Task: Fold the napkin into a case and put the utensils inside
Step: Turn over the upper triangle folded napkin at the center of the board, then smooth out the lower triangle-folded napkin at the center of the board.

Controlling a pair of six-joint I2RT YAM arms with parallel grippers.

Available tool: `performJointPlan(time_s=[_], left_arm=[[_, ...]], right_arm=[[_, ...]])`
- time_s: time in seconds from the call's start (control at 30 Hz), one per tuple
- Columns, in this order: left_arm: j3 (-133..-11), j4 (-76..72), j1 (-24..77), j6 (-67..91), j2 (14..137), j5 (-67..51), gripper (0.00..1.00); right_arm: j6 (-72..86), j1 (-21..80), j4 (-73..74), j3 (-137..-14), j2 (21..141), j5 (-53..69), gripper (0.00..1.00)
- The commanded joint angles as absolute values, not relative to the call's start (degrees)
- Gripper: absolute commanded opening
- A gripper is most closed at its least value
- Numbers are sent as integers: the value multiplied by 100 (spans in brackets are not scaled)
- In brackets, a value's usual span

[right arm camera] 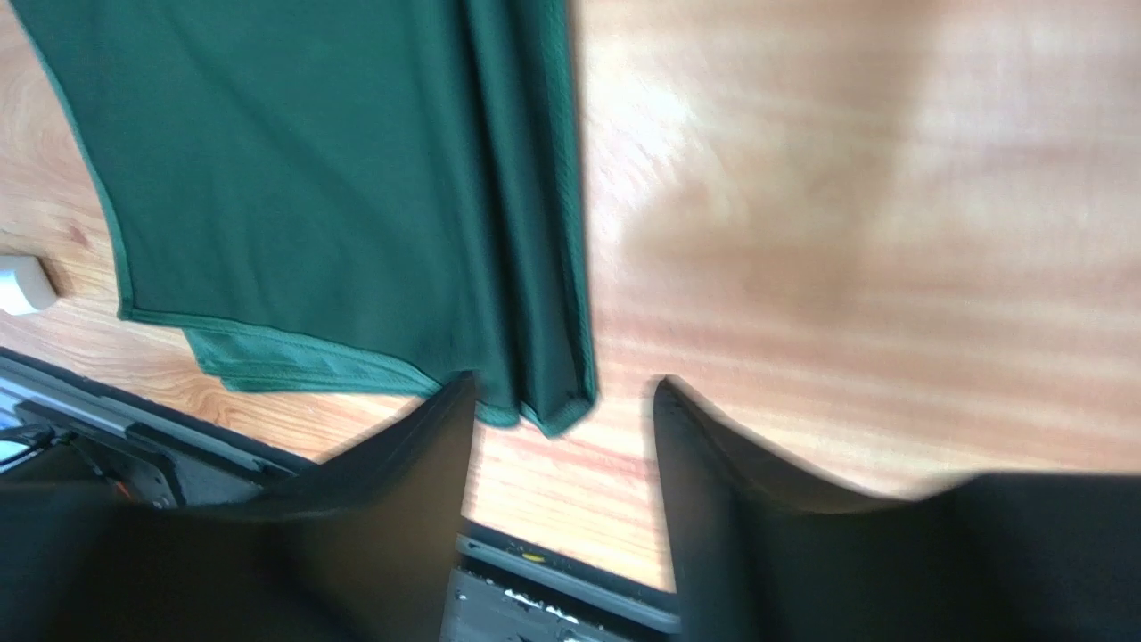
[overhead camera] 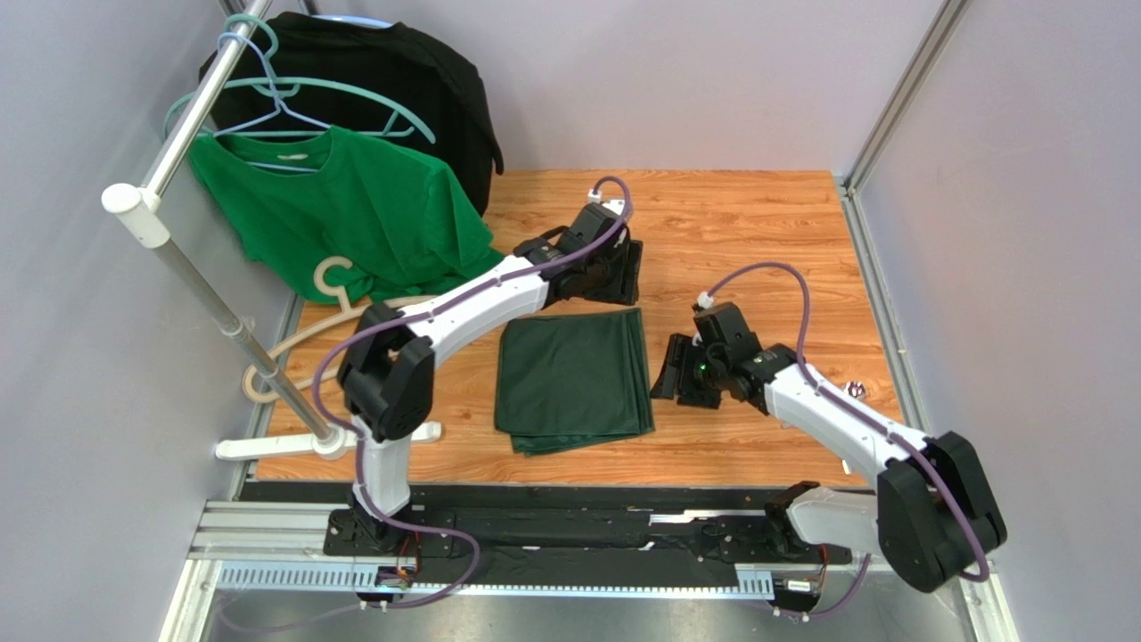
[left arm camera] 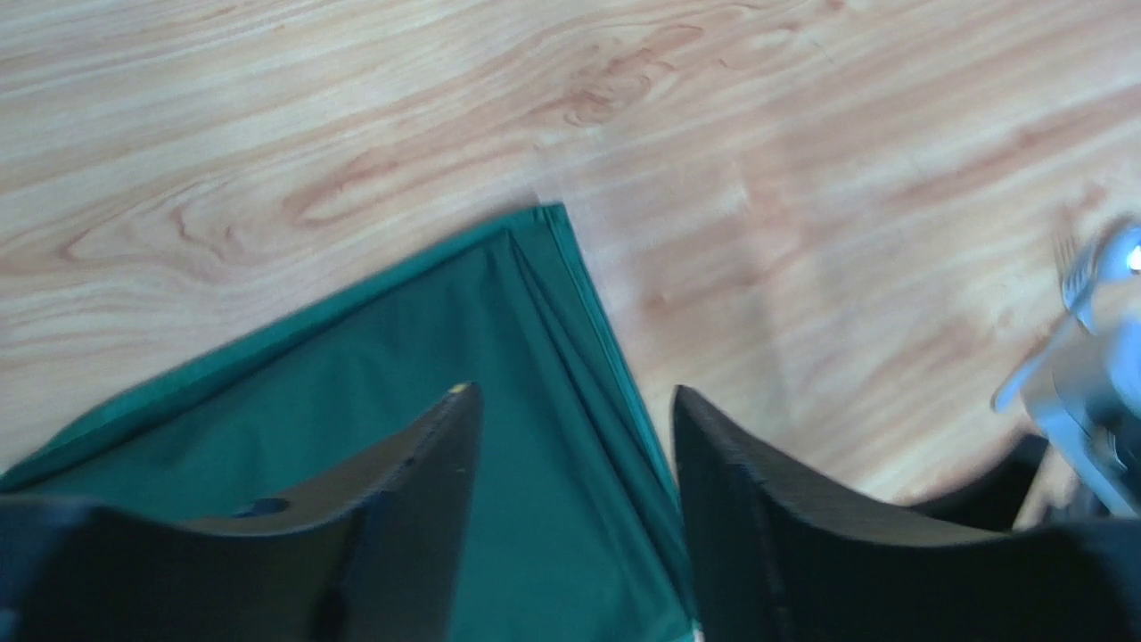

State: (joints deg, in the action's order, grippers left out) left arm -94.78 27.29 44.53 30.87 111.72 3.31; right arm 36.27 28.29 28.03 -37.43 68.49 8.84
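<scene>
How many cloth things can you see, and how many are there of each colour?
Dark green: 1, the napkin
Bright green: 1, the T-shirt
Black: 1, the garment
Total: 3

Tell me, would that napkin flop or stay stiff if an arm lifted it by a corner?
The napkin would probably flop: it lies flat in soft folds, with thin layers stacked along one edge. Lifted by one corner, those layers would likely slide apart and undo the fold. Pushed, it looks apt to bunch rather than glide on the table.
</scene>
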Motion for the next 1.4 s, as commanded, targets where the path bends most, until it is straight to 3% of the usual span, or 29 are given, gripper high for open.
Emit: performJointPlan(time_s=[0.0,0.13,0.17,0.33,0.6,1.0,1.3,1.37], left_arm=[[-8790,2883,4474,3102,10600,-227,57],[-8841,2751,4474,3287,11002,-413,45],[-9059,2760,4482,3296,11134,-413,44],[-9799,2891,4491,3322,11942,-62,43],[-10740,3269,4491,3313,12752,422,45],[-10591,3244,4500,3445,12885,369,43],[-10547,3226,4474,3454,12972,299,36],[-10564,3243,4474,3463,12999,290,30]], right_arm=[[3270,2786,2611,-4377,7338,966,42],[3366,2515,2067,-4579,7891,1360,22],[3366,2366,1970,-4631,8110,1484,12],[3226,2136,1608,-5325,8884,1906,0],[3296,1802,1521,-6125,9755,2373,0],[3252,1635,1512,-6688,10467,2628,0],[3146,1538,1503,-6864,10793,2698,0],[3164,1547,1485,-6926,10881,2690,0]])
